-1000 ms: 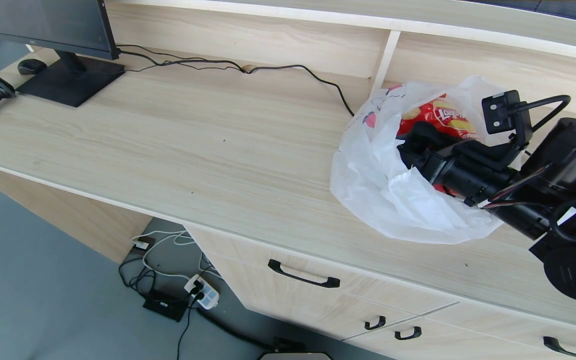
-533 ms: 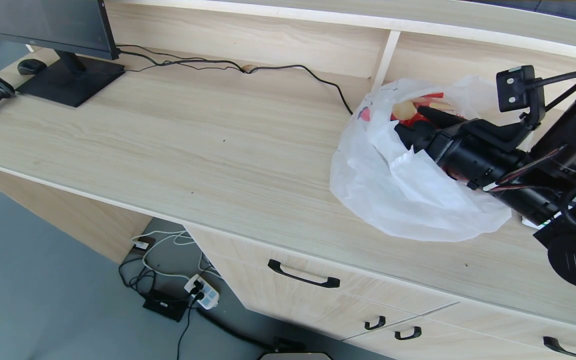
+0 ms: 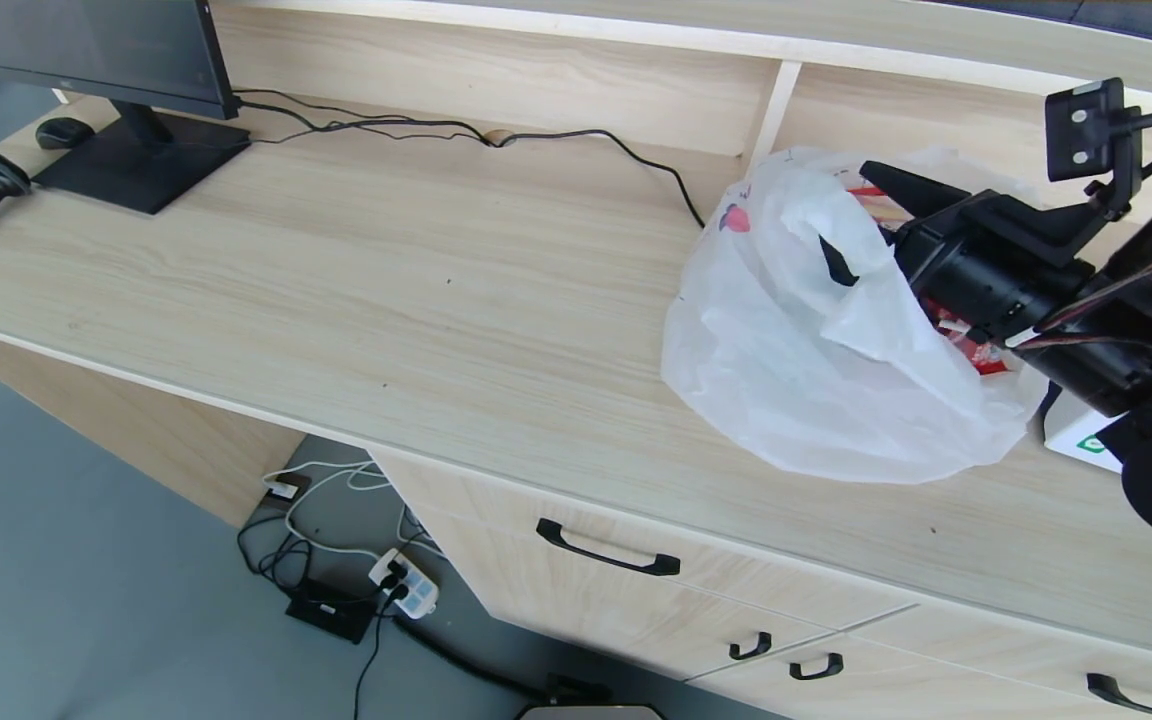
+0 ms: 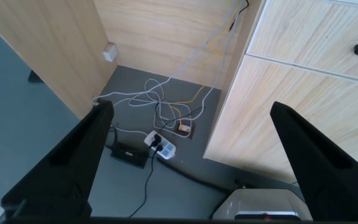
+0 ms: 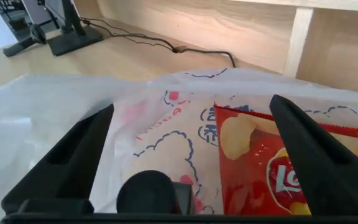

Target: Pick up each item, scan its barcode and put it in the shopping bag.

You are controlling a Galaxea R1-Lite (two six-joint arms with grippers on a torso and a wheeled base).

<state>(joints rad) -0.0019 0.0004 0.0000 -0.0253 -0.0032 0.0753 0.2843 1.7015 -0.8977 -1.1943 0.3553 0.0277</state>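
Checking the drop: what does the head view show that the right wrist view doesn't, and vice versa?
Head view adds the white box beside the shopping bag and the drawers below. Right wrist view adds a dark round object, unidentifiable, inside the bag. Both show the red chip bag, black cable, and open right gripper in the bag's mouth.

The counter (image 3: 386, 300) is viewed by the head camera from above and in front, tilted forward and down, so that the floor below its edge is taken in as well. The left wrist view is pointed down past the drawer fronts (image 4: 303, 99) at the power strip (image 4: 163, 148) on the floor, an area shared with the head view. The right wrist view is held close over the shopping bag (image 5: 166, 112) and faced across the counter toward the monitor stand (image 5: 76, 38), both shared with the head view
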